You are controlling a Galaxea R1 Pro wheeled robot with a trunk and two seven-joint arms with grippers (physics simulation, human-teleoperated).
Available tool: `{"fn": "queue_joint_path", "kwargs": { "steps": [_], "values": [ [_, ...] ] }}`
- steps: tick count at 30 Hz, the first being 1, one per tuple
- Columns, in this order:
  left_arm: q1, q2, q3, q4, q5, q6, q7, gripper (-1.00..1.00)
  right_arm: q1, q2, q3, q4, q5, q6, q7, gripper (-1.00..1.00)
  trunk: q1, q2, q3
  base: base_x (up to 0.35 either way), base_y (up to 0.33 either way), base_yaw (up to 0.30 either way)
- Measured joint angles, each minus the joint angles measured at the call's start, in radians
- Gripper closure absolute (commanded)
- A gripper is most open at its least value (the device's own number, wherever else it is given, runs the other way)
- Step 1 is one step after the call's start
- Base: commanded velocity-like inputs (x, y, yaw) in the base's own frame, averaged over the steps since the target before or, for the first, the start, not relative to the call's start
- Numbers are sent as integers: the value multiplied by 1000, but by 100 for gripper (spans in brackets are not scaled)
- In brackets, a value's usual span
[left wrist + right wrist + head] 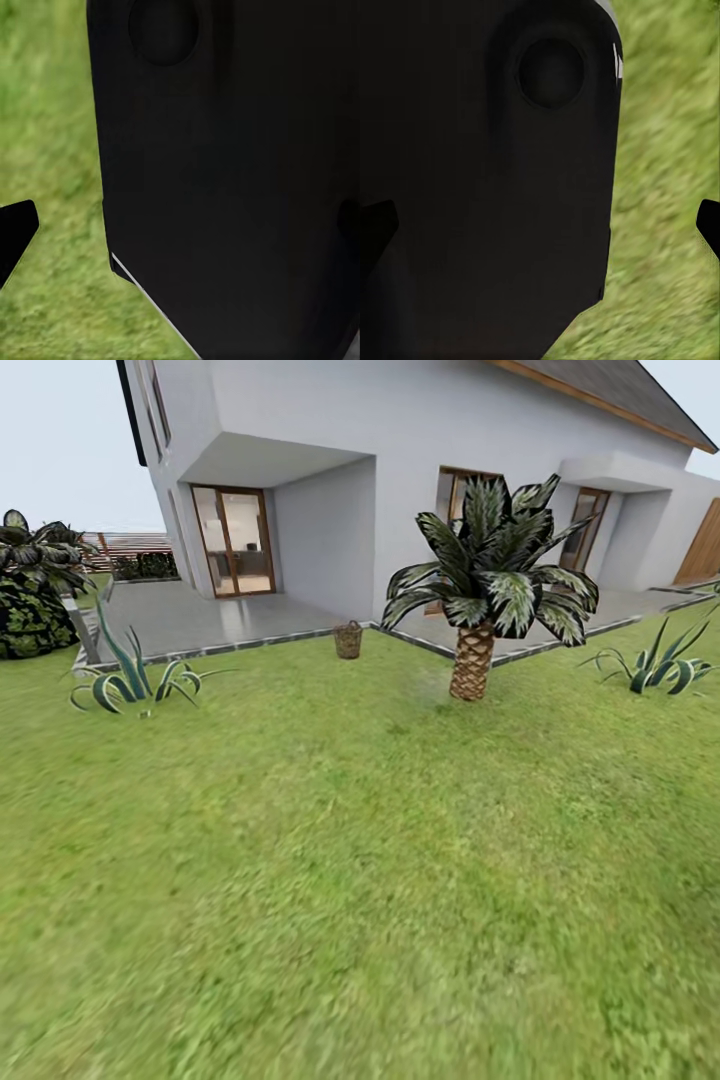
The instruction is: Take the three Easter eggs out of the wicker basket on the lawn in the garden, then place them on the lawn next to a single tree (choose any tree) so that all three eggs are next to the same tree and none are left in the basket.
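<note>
The wicker basket (347, 640) is standing at the lawn's (340, 880) far edge by the paving (200, 622), contents too small to tell; the palm-like tree (480, 600) is rising nearby. Wide grass is lying open. Both tools are open.

Brown wicker basket (348, 640) on bright green lawn (330, 880); palm (480, 600) leaves dark, mottled green-white.

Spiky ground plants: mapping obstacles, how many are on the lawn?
2: one spiky plant at the head view's left near the paving, another at the right; bushes may hide more.
</note>
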Motion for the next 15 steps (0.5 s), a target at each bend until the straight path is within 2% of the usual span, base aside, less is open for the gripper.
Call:
{"fn": "queue_joint_path", "kwargs": {
  "steps": [15],
  "values": [
    [0,0,0,0,-1,0,0,-100,0,0,0,0,0,0,0,-100,0,0,0,324,17,0]
  ]
}}
